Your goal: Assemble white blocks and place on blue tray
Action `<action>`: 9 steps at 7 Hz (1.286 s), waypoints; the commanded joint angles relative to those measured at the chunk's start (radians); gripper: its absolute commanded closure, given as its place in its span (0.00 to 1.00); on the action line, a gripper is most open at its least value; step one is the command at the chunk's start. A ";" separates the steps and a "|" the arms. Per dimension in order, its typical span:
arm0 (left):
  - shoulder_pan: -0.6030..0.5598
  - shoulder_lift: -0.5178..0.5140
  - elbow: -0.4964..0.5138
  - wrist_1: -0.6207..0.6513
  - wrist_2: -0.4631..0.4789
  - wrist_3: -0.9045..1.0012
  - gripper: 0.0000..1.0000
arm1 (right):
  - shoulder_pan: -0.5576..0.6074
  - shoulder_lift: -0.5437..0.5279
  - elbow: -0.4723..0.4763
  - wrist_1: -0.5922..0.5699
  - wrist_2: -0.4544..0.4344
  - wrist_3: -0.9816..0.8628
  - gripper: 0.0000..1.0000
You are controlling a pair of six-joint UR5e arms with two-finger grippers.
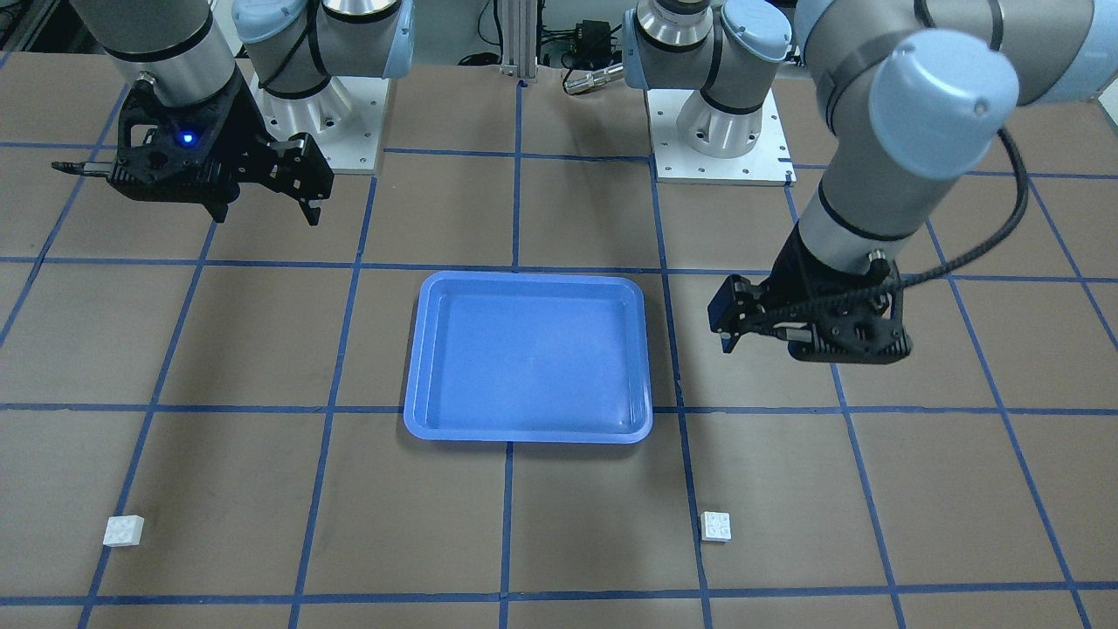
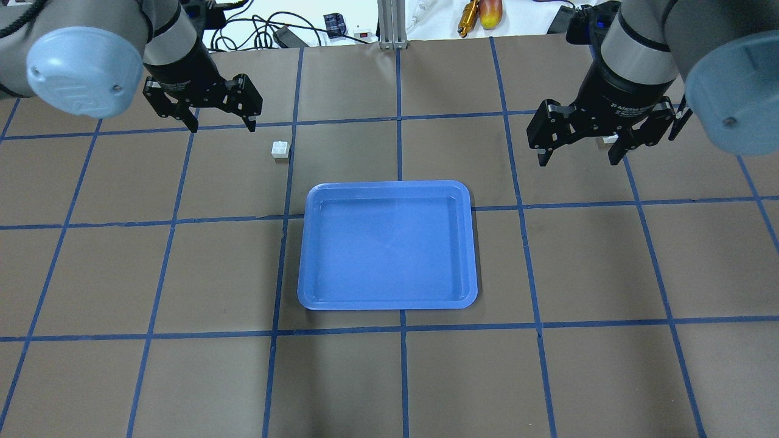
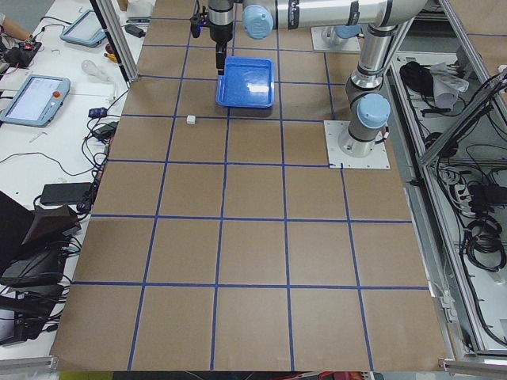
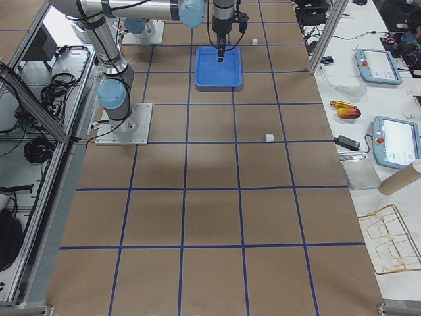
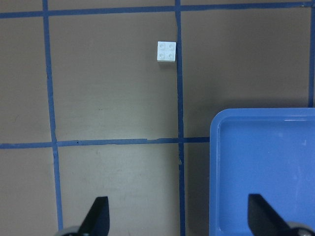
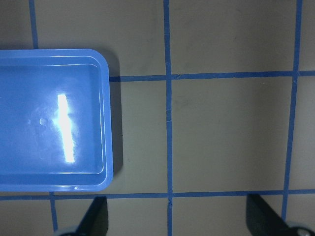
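Blue tray (image 1: 528, 358): rectangular, shallow, rounded corners, raised rim; laid flat at the middle of the table (image 1: 262, 349).

White block (image 1: 716, 526): small square brick, four studs upward; set near the tray's far corner on the robot's left, not touching it.

Second white block (image 1: 123, 530): same kind; set well apart, on the robot's right.

Only txt: tiny white print on right end effector (image 2: 577, 159), not legible.
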 commanded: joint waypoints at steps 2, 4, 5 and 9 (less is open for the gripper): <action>0.010 -0.252 0.084 0.134 -0.002 0.067 0.00 | -0.191 0.055 -0.003 -0.050 0.131 -0.331 0.00; 0.010 -0.369 0.084 0.255 -0.003 0.102 0.00 | -0.329 0.182 -0.018 -0.175 0.152 -0.848 0.00; 0.008 -0.408 0.081 0.297 -0.009 0.098 0.00 | -0.371 0.253 -0.038 -0.239 0.155 -1.050 0.00; 0.001 -0.465 0.085 0.365 -0.009 0.092 0.00 | -0.427 0.453 -0.080 -0.377 0.254 -1.441 0.00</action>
